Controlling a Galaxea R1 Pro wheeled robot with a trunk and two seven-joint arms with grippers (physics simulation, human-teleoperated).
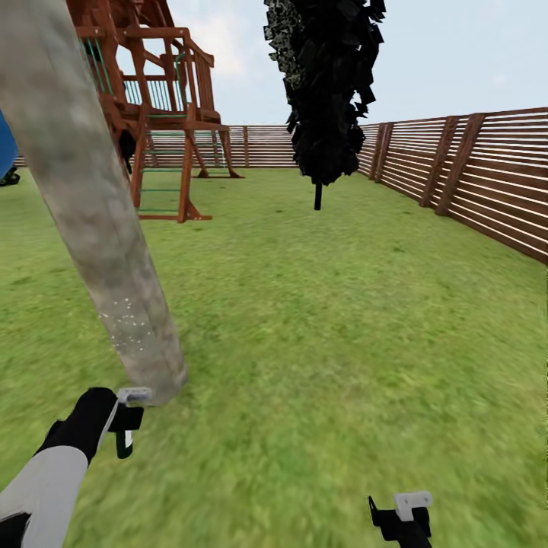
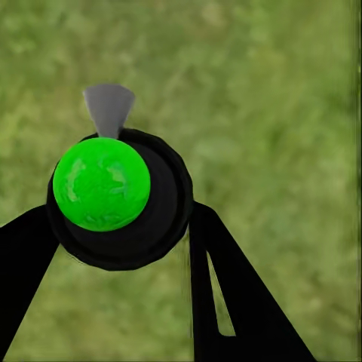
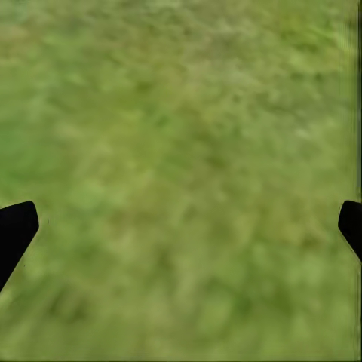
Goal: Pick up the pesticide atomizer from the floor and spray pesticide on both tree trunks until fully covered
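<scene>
Out on the lawn (image 1: pixel 327 320), close beside one tree trunk (image 1: pixel 99 221). The trunk runs slantwise across the head view, pale grey with brown blotches; a scatter of fine white specks sits low on the bark, probably spray droplets, though I can't be sure.

Left tool (image 2: pixel 121 234): pinching the pesticide atomizer (image 2: pixel 113 200). The wrist camera looks straight down on its round black body and bright green cap, with a grey nozzle tab (image 2: pixel 109 105) sticking out from the far edge. A black finger (image 2: pixel 226 294) presses against the body on each side. In the head view the left tool (image 1: pixel 125 422) hangs just beside the foot of the trunk, the gripper's own light piece turned toward the bark. My guess: held low and close so the spray lands on the trunk's base.

Right tool (image 3: pixel 181 226): spread wide, holding nothing, only the two fingertips (image 3: pixel 15 230) show at the frame edges over blurred grass. In the head view it sits low and off to the side, likely kept clear of the spraying arm.

Beyond: a wooden play frame (image 1: pixel 160 99), a dark columnar conifer (image 1: pixel 327 84), slat fence (image 1: pixel 472 175) along the edge.

Judgement: coverage on this trunk looks partial at best; most bark appears unmarked.
</scene>
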